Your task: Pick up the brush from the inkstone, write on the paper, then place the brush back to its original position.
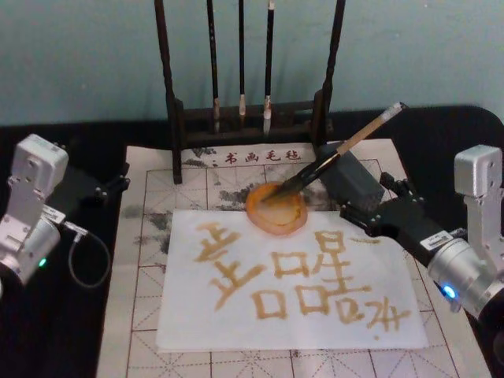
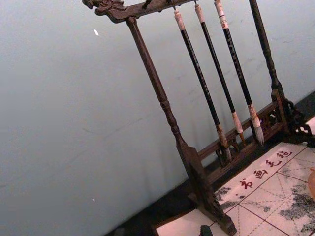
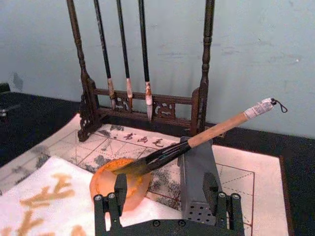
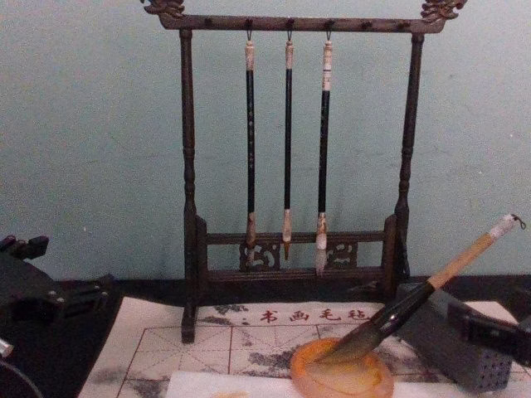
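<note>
Your right gripper [image 3: 167,196] stands wide and empty just in front of the brush [image 3: 197,139] — its handle slants across the jaws, bristles resting in the inkstone [image 3: 106,179] — left gripper [image 1: 98,191] parked, fingers unreadable

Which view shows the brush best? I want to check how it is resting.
The right wrist view: the brush lies full length, bristles in the inkstone, handle propped on the grey block. Head and chest views show it smaller.
</note>
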You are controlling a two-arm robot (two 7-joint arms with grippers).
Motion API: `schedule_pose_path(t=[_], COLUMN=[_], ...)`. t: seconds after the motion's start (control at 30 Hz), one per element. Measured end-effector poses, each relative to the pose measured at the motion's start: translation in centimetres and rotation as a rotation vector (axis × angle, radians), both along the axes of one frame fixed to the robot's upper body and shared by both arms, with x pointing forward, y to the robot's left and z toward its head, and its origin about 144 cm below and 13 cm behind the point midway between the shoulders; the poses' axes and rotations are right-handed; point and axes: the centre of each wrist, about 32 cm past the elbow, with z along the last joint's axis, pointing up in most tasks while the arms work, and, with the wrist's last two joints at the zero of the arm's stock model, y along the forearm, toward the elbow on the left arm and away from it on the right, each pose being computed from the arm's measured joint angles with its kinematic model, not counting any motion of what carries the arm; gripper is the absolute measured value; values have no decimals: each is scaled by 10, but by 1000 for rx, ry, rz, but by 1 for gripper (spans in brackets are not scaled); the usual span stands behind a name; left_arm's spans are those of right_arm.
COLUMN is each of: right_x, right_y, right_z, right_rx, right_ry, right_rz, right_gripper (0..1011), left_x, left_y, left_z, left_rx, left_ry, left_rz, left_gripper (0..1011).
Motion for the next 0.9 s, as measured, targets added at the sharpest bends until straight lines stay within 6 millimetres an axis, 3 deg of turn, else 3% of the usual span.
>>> schedule_pose_path(t=[0.9], right_x=[-11], right_y=[0], right_z=[-12], right_rx=[-105], right_ry=[-20], right_rz=[42], right_gripper=[1002], left_x=[0], left_y=[0], left_z=[0], left_rx=[0], left_ry=[0], left_rz=[0], left_gripper=[1001])
